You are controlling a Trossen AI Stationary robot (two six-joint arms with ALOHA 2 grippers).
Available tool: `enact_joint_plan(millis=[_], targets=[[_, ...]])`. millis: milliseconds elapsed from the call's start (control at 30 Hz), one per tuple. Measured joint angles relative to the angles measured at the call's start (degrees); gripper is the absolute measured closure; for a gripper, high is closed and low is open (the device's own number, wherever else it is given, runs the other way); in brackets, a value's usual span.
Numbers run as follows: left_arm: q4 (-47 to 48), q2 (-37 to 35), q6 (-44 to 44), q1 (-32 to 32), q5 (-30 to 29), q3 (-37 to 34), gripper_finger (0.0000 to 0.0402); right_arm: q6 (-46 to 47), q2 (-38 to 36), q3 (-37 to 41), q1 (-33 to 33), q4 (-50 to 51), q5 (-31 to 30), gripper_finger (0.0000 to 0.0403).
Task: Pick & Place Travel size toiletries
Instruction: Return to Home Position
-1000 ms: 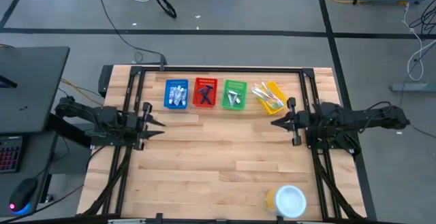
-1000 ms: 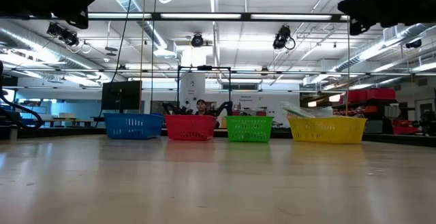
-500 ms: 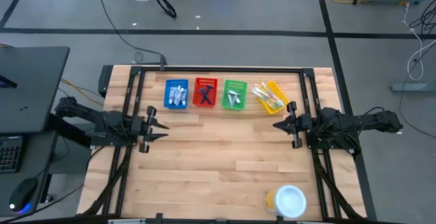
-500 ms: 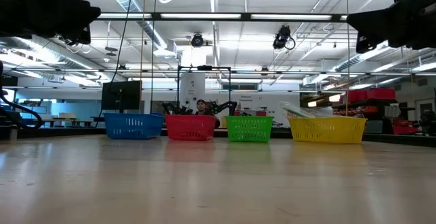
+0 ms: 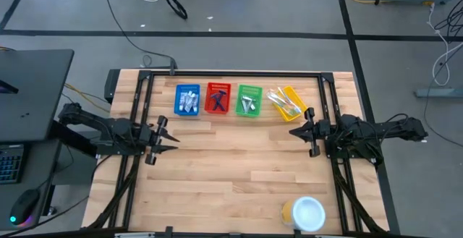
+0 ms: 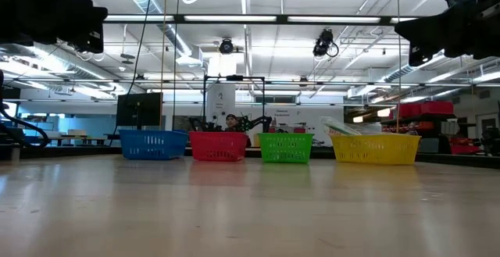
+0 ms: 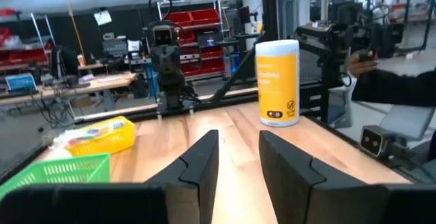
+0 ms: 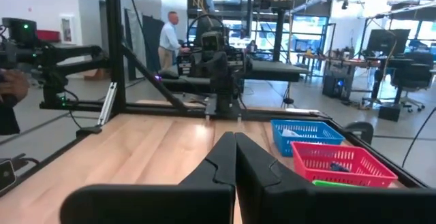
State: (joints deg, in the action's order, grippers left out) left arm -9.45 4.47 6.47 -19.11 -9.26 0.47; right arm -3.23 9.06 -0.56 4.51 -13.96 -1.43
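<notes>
The toiletries lie in four small baskets in a row near the table's far edge. White-and-blue tubes fill the blue basket (image 5: 188, 100), dark razors the red basket (image 5: 217, 99), silvery packets the green basket (image 5: 249, 100), and slim toothbrushes the yellow basket (image 5: 284, 102). My left gripper (image 5: 173, 142) hovers open and empty over the table's left side, level and pointing toward the table's right; its fingers (image 7: 237, 139) stand apart. My right gripper (image 5: 291, 132) hovers shut and empty at the table's right side, just near of the yellow basket; its fingertips (image 8: 235, 139) meet.
A round white-and-yellow container (image 5: 307, 213) stands near the table's near right corner and also shows as a canister (image 7: 277, 81). Black frame rails (image 5: 231, 74) border the table. A person's hand (image 7: 361, 60) shows beyond the table's edge. Bare wood (image 5: 231, 166) lies between the arms.
Both arms have sunk a little toward the table. My left gripper has also slid slightly toward the table's near edge. The baskets and their contents have stayed put.
</notes>
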Motion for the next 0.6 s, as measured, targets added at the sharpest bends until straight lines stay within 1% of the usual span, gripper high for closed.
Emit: enact_joint_plan(millis=[233,333,433,600], targets=[[-0.06,0.00,-3.84,0.02,-0.17,0.00,0.0287,-0.58,0.02,0.00,0.00,0.07,-2.95,0.0401],[-0.61,0.00,-2.50,0.00,-0.32,-0.01,0.0287,-0.45,0.02,0.00,0.00,-0.05,-2.95,0.0400],[-0.50,0.00,1.77,0.00,-0.33,-0.02,0.0287,-0.45,0.02,0.00,0.00,-0.02,-2.95,0.0400],[-0.50,0.00,2.26,0.00,-0.33,-0.04,0.0287,-0.45,0.02,0.00,0.00,-0.02,-2.95,0.0400]])
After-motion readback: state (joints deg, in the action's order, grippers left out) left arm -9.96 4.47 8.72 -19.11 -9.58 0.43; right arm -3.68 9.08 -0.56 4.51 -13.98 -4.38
